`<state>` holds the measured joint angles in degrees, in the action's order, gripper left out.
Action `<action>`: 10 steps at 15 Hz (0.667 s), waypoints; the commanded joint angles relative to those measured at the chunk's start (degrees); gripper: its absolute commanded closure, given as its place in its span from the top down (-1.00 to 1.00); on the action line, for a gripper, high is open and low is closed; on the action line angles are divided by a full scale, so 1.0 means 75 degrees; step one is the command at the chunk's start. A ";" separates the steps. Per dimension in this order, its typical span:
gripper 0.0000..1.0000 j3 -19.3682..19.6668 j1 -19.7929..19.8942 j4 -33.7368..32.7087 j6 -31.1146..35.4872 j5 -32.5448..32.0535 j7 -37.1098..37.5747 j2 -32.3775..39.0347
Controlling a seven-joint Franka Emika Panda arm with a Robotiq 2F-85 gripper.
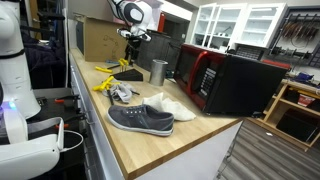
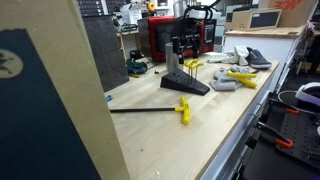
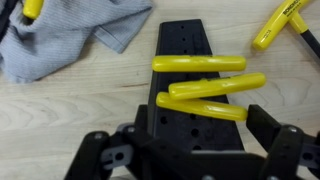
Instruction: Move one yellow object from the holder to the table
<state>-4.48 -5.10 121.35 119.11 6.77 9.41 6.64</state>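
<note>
The black holder point(image 3: 185, 38) lies on the wooden table point(image 3: 60, 115) and carries three yellow handles: the far one point(image 3: 198, 64), the middle one point(image 3: 217, 86) and the near one point(image 3: 200, 107). My gripper point(image 3: 195, 150) is open and empty. It hangs just above the holder's near end, with a finger on each side of the near handle and touching nothing. In both exterior views the gripper point(image 1: 130, 48) point(image 2: 183, 55) points down over the holder point(image 1: 128, 74) point(image 2: 186, 86).
A grey cloth point(image 3: 70, 35) lies beside the holder. Yellow T-handle tools lie loose on the table point(image 3: 280, 20) point(image 2: 184, 110) point(image 1: 105, 82). A metal cup point(image 1: 158, 71), a grey shoe point(image 1: 140, 119), a white cloth point(image 1: 172, 107) and a microwave point(image 1: 225, 80) stand nearby.
</note>
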 commanded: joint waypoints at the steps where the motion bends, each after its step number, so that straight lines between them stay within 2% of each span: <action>1: 1.00 0.0000 -0.0027 -0.0032 -0.0175 -0.0009 0.0276 -0.0073; 10: 1.00 0.0011 -0.0060 0.0072 0.0138 0.0010 0.1208 -0.0148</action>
<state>-4.48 -5.13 121.35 119.33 6.77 15.42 6.57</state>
